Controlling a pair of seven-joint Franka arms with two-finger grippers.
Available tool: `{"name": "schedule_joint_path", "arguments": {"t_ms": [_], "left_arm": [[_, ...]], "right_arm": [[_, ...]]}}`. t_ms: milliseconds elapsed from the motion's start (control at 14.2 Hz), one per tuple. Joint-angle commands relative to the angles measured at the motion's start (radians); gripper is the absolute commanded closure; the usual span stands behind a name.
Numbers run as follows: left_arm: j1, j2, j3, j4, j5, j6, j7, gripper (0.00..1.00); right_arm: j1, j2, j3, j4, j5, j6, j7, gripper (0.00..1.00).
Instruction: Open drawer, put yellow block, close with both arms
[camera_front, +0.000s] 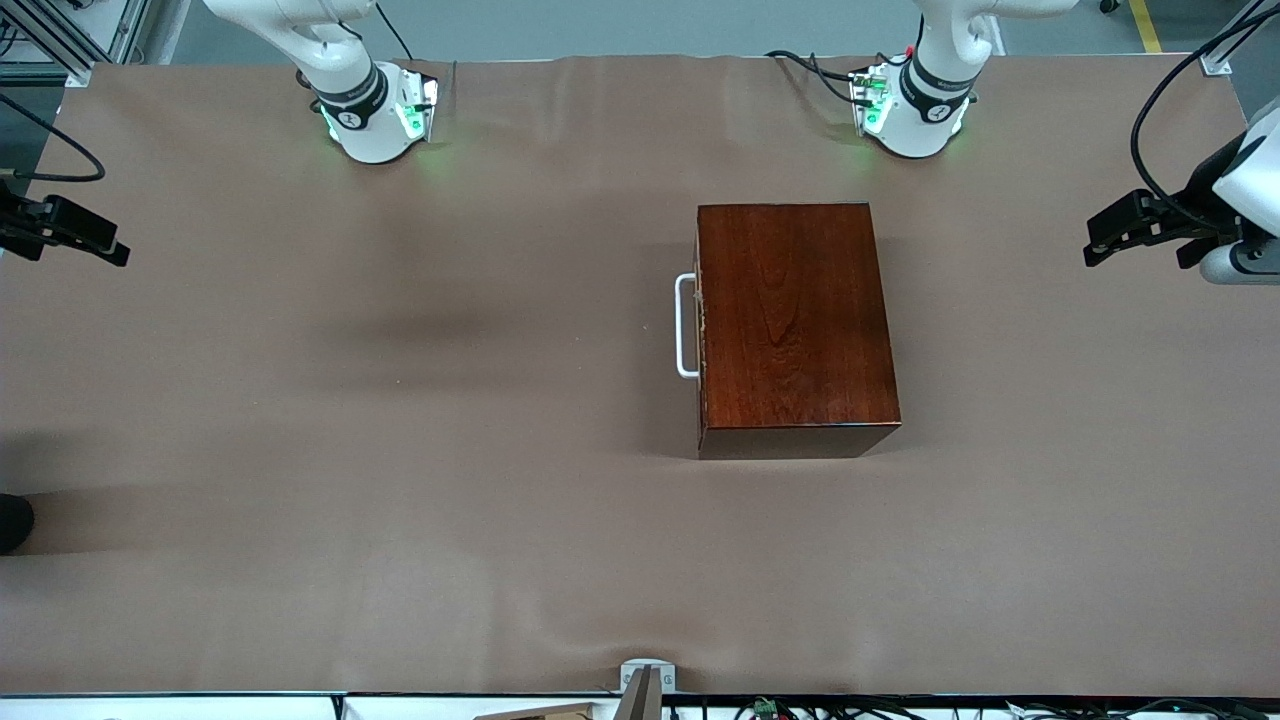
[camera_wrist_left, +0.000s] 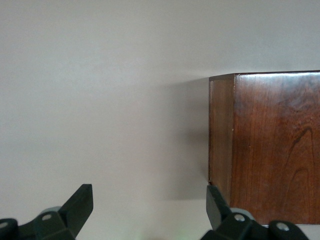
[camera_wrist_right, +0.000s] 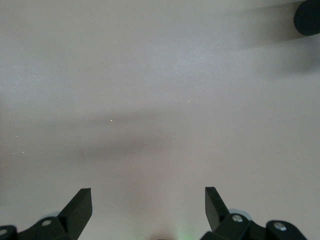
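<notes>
The dark reddish-brown wooden box (camera_front: 790, 320) stands on the table, closer to the left arm's end. Its drawer is pushed in flush. The drawer's white bar handle (camera_front: 685, 325) faces the right arm's end. The yellow block is out of view. My left gripper (camera_front: 1097, 240) hovers open over the table edge at the left arm's end. In the left wrist view, the left gripper (camera_wrist_left: 148, 192) is empty, with a corner of the box (camera_wrist_left: 270, 150) beside one finger. My right gripper (camera_front: 100, 242) hangs open over the right arm's end. In the right wrist view, the right gripper (camera_wrist_right: 148, 195) has only bare table between its fingers.
Brown paper covers the table (camera_front: 400, 450). The right arm's base (camera_front: 375, 110) and the left arm's base (camera_front: 915, 110) stand along the edge farthest from the front camera. A dark round thing (camera_front: 12, 520) pokes in at the right arm's end, and it also shows in the right wrist view (camera_wrist_right: 307, 17).
</notes>
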Motion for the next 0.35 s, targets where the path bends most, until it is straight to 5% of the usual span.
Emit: {"name": "schedule_joint_path", "arguments": {"t_ms": [0,282], "left_arm": [[0.001,-0.018,-0.003,-0.016,-0.019,0.005,-0.029,0.00],[0.001,-0.016,-0.005,-0.015,-0.017,0.002,-0.027,0.00]], "right_arm": [[-0.009,0.000,0.005,0.011,0.012,-0.002,0.013,0.00],[-0.009,0.000,0.005,0.011,0.010,-0.002,0.013,0.00]]}}
